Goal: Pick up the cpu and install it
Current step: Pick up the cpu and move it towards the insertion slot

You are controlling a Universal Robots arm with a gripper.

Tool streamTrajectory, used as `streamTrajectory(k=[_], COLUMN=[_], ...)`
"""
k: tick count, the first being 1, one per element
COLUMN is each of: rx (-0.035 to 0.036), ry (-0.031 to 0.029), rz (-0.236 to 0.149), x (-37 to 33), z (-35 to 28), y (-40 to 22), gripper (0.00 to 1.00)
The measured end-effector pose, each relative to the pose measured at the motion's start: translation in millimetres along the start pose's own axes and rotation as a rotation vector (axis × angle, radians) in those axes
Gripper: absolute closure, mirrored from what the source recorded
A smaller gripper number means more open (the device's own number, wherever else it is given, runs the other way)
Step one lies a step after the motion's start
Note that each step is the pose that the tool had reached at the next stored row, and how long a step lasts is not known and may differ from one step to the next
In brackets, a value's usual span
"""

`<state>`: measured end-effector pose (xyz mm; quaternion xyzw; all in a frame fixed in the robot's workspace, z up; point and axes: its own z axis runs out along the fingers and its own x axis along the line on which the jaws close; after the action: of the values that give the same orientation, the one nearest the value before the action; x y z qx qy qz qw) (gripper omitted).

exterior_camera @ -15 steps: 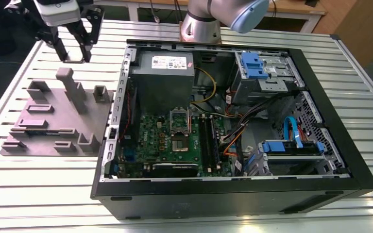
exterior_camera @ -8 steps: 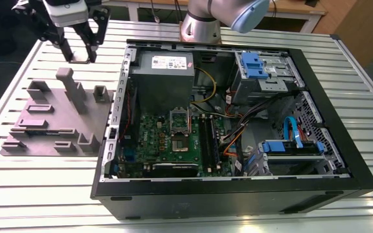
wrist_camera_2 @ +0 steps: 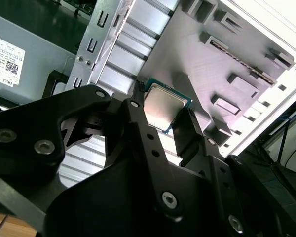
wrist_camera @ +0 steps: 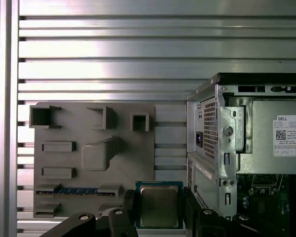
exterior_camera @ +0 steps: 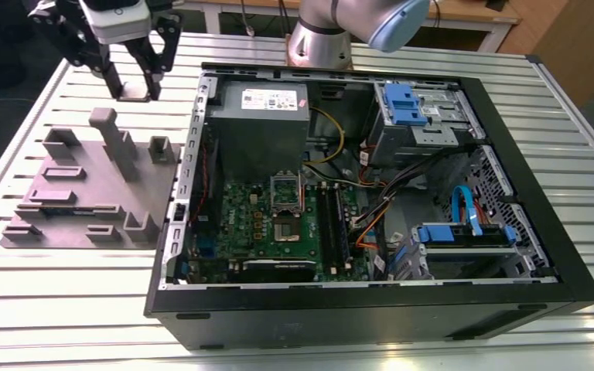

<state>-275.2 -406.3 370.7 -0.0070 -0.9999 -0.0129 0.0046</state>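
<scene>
The cpu (wrist_camera_2: 164, 109), a small square chip with a silvery top and a green rim, sits between my gripper's (wrist_camera_2: 163, 103) two black fingers (wrist_camera_2: 139, 116), which are shut on its edges. In the first wrist view the cpu (wrist_camera: 159, 205) hangs in my gripper (wrist_camera: 159, 202) over the slatted table, between the grey block and the case wall. The exterior view puts my gripper (exterior_camera: 135, 81) at the far left, above the table behind the grey block, with the cpu (exterior_camera: 135, 96) at its fingertips. The motherboard's socket (exterior_camera: 285, 205) lies open inside the case.
A grey-mauve plastic block (exterior_camera: 90, 193) with upright posts stands on the slatted metal table (exterior_camera: 49, 294), left of the open computer case (exterior_camera: 380, 309). Inside the case are a power supply (exterior_camera: 261, 116), drive cages (exterior_camera: 421, 116) and cables (exterior_camera: 380, 209). The arm's base (exterior_camera: 323, 39) stands behind the case.
</scene>
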Motion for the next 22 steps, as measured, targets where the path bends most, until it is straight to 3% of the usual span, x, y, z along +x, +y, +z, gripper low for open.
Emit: streamTrajectory(k=[22], rx=[0.0], ry=[-0.0001], rz=[0.0], x=[-21.1], z=[2.0], y=[0.2], gripper=[0.53])
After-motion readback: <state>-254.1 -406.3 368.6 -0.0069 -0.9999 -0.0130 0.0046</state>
